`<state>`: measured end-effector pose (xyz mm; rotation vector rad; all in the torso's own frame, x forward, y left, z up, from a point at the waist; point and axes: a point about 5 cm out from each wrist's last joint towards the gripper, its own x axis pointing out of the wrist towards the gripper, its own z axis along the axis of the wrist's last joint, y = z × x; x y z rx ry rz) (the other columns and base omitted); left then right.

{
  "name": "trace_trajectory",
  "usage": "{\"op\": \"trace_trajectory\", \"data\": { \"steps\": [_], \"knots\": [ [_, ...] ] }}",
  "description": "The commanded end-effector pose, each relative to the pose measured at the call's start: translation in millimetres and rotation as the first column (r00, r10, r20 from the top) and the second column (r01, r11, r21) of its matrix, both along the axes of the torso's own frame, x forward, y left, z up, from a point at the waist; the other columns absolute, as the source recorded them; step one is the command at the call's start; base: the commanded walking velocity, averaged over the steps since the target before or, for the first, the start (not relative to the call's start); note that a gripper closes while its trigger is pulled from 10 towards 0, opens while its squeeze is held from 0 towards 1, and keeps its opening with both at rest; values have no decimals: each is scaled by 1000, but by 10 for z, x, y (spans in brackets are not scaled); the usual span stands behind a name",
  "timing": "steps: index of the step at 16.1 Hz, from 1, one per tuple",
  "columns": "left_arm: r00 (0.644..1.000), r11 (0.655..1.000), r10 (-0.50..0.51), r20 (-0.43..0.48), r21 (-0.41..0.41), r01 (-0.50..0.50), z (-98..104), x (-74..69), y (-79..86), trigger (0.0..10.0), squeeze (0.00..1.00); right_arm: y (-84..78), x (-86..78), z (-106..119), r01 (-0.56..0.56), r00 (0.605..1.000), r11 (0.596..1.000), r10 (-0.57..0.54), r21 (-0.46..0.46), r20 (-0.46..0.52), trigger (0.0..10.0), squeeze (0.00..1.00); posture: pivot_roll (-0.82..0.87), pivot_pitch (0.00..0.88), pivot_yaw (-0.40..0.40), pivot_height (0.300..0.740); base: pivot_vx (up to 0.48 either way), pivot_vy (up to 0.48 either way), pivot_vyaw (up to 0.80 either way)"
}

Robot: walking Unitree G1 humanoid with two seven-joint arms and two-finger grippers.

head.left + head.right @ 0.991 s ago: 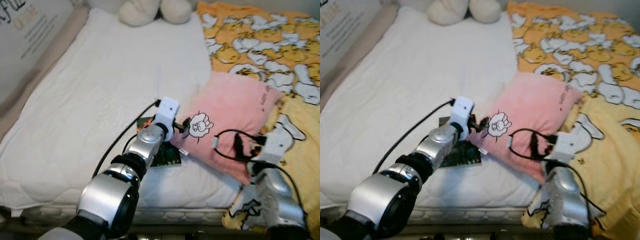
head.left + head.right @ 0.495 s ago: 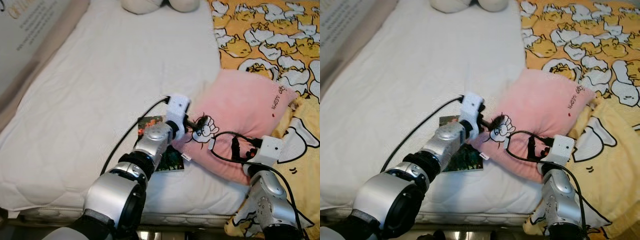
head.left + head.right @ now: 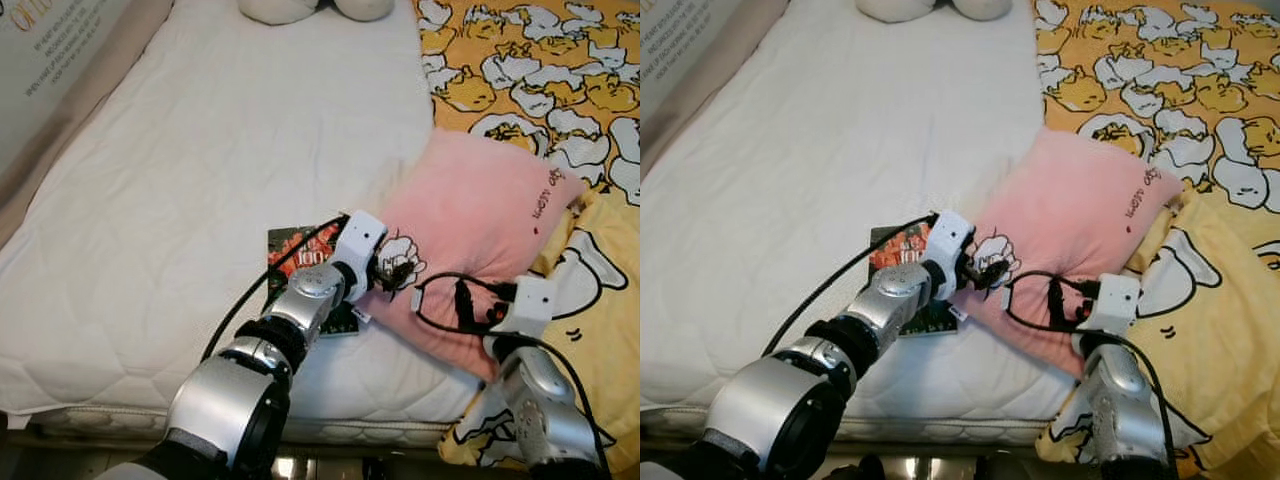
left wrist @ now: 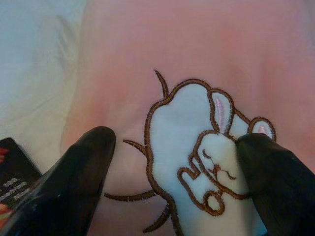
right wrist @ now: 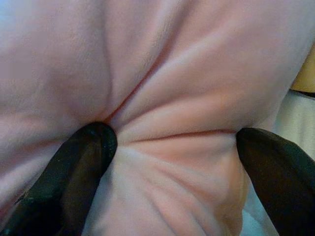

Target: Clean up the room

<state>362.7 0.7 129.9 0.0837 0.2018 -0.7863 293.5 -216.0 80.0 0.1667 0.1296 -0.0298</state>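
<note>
A pink pillow (image 3: 480, 200) with an embroidered bunny patch (image 4: 197, 147) lies on the bed, half on the white mattress (image 3: 200, 150) and half on the yellow blanket. My left gripper (image 3: 397, 272) is open at the pillow's left edge, one finger (image 4: 78, 172) on each side of the patch. At the pillow's near edge, my right gripper (image 3: 472, 305) is also open. Its fingers (image 5: 74, 167) press into the plush fabric, which puckers between them.
A dark book (image 3: 295, 250) with red print lies on the mattress under my left forearm, touching the pillow's corner. The yellow duck-print blanket (image 3: 530, 60) covers the bed's right side. A white plush toy (image 3: 290, 8) sits at the head. A printed wall panel (image 3: 40, 50) runs along the left.
The camera has shifted, so the bed sits differently in the picture. Both grippers remain at the pillow. More of the book shows beside my left forearm.
</note>
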Motion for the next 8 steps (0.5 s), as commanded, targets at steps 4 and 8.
{"op": "trace_trajectory", "data": {
  "steps": [4,8],
  "knots": [
    [978,987,-162,-131,-15,162,-308,-402,-480,9569,0,111,-100,-125,-105,992,994,104,-15,-77,10000,0,-219,277,8,732,0,0,0],
    [966,979,-201,-160,-2,203,-426,-458,-421,0,0,88,-311,-265,-142,979,990,138,-17,-149,0,0,-194,263,8,732,0,0,0]
  ]
}}
